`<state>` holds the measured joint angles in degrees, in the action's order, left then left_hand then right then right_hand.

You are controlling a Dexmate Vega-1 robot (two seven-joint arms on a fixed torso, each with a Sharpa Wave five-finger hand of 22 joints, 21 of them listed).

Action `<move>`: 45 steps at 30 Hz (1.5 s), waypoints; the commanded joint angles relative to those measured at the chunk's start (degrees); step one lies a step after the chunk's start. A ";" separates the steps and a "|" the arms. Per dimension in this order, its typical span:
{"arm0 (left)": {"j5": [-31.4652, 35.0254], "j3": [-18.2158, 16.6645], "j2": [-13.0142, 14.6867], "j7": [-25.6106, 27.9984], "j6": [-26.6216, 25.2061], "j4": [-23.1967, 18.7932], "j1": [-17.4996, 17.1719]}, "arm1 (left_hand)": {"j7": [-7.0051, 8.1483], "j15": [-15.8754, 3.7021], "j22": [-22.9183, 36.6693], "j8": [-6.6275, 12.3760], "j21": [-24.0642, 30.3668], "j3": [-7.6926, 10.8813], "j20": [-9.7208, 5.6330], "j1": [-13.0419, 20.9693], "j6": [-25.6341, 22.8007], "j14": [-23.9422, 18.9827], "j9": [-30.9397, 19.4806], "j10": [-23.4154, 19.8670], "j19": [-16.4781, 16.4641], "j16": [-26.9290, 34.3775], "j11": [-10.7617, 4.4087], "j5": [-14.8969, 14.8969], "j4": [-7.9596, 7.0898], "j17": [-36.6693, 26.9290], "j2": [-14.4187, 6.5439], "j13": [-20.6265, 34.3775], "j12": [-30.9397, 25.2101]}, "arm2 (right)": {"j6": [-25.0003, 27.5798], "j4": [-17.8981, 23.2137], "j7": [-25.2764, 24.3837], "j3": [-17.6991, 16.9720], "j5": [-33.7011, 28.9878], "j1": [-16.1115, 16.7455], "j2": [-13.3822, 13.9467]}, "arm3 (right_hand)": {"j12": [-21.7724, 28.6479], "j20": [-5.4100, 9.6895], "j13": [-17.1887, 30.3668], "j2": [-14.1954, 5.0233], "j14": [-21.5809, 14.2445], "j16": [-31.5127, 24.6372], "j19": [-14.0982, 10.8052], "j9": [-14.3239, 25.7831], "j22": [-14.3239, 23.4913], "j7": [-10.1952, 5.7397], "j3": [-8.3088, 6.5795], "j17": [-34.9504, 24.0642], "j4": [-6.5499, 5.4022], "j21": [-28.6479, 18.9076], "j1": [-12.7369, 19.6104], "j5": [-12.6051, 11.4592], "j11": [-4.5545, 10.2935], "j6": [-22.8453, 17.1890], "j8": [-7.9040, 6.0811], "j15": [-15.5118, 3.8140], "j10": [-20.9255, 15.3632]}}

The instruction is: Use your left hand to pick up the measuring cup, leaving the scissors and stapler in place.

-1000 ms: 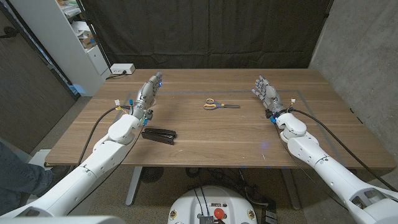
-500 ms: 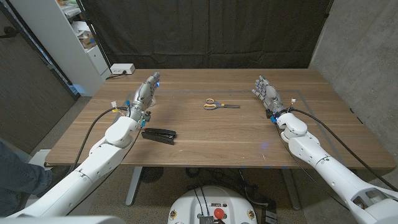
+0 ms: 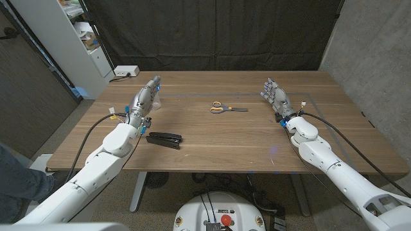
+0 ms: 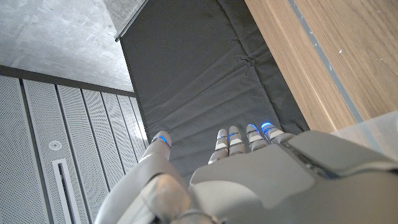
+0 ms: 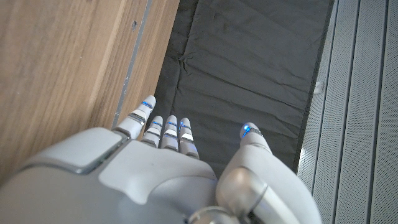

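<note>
A: Left hand point(image 3: 145, 99) — state?
B: Fingers straight and close together, thumb a bit apart, holding nothing. It stands over the tabletop point(image 3: 218, 138) near the far-left part. Wrist cam shows the same: fingers point(image 4: 239, 140) stretched out w/ blue lights at the tips, nothing between them.

A: Right hand point(image 3: 275, 97)?
B: Also wide, fingers spread, nothing in it. Up on the far-right side, palm facing roughly inward. In its wrist cam the fingers point(image 5: 166, 132) reach out straight, thumb apart.

A: Measuring cup — where?
B: Right by the left hand. Can make out a clear cup on the tabletop there, partly hidden behind the hand.

A: What else is near the left hand?
B: Black stapler point(image 3: 164, 138), lying flat, just nearer the robot than the left hand & a bit toward the middle, next to the left forearm, not touching the hand.

A: Scissors?
B: Scissors point(image 3: 226, 108) w/ orange handles, flat on the wood, between the two hands, closer to the right hand; blades point toward the right hand. Well apart from both hands.

A: Anything else?
B: White power strip point(image 3: 126, 71) at the far edge beyond the left hand.
</note>
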<state>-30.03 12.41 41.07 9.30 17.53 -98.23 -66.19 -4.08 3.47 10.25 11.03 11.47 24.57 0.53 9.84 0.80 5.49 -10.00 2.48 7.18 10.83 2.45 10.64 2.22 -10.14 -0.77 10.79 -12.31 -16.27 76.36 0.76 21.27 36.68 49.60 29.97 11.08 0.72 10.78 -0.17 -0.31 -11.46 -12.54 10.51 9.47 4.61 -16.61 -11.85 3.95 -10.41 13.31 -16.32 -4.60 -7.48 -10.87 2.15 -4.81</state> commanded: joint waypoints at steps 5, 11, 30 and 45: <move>0.46 -3.18 2.08 1.77 -1.95 -3.82 -4.20 | -0.11 0.17 0.12 0.18 0.30 0.04 0.03 0.23 -0.39 -0.08 -0.16 -0.27 -0.28 0.28 -0.15 0.42 0.49 -0.18 -0.47 0.18 -0.31 | 0.24 -0.34 -0.02 0.39 -0.17 -0.21 -0.32 | 0.29 -0.04 0.14 -0.28 -0.29 -0.36 -0.05 0.30 0.30 -0.04 -0.11 -0.21 0.22 -0.49 0.30 -0.27 -0.21 -0.47 -0.50 0.22 -0.65; 0.50 -4.41 2.57 2.09 -2.09 -4.94 -5.71 | -0.13 0.16 0.12 0.14 0.28 0.01 0.03 0.23 -0.43 -0.08 -0.16 -0.36 -0.30 0.24 -0.22 0.42 0.54 -0.18 -0.48 0.18 -0.31 | -0.02 -0.31 0.06 0.36 -0.20 -0.45 -0.44 | 0.29 -0.09 0.14 -0.26 -0.30 -0.36 -0.04 0.30 0.30 -0.04 -0.07 -0.21 0.24 -0.49 0.28 -0.28 -0.20 -0.51 -0.51 0.23 -0.67; 1.09 -8.69 2.83 2.14 -0.41 -7.59 -10.77 | -0.21 0.17 0.12 0.10 0.30 -0.06 0.02 0.24 -0.73 -0.15 -0.15 -0.41 -0.47 0.17 -0.18 0.42 0.68 -0.18 -0.52 0.18 -0.24 | 0.08 -0.97 0.47 0.69 -0.13 -1.12 -0.95 | 0.26 -0.05 0.14 -0.17 -0.38 -0.39 -0.09 0.30 0.30 0.06 0.09 -0.23 0.27 -0.52 0.15 -0.33 -0.23 -0.56 -0.50 0.20 -0.69; 0.54 -11.07 2.27 0.39 0.92 -6.76 -12.15 | -0.20 0.16 0.12 0.06 0.29 -0.12 0.08 0.23 -0.89 -0.32 -0.15 -0.61 -0.55 0.17 -0.20 0.42 0.78 -0.19 -0.54 0.19 -0.25 | 0.99 -0.35 -0.19 1.56 -1.40 -2.04 -0.99 | 0.24 -0.03 0.14 -0.13 -0.38 -0.38 -0.08 0.30 0.30 -0.02 0.19 -0.23 0.31 -0.52 0.10 -0.39 -0.23 -0.54 -0.46 0.16 -0.68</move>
<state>-29.22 3.16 43.69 10.94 17.44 -105.53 -77.19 -4.08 3.47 10.25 11.03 11.47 24.48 0.62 9.84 0.19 5.50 -10.00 2.18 6.69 10.83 2.15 10.64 2.77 -10.15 -0.77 10.79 -12.31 -16.02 75.53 1.07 22.28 36.11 48.14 29.13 11.08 0.72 10.77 -0.17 -0.31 -11.46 -12.54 10.51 9.47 4.61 -16.37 -11.85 4.19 -10.41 13.31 -16.32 -4.91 -7.47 -10.86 2.14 -5.12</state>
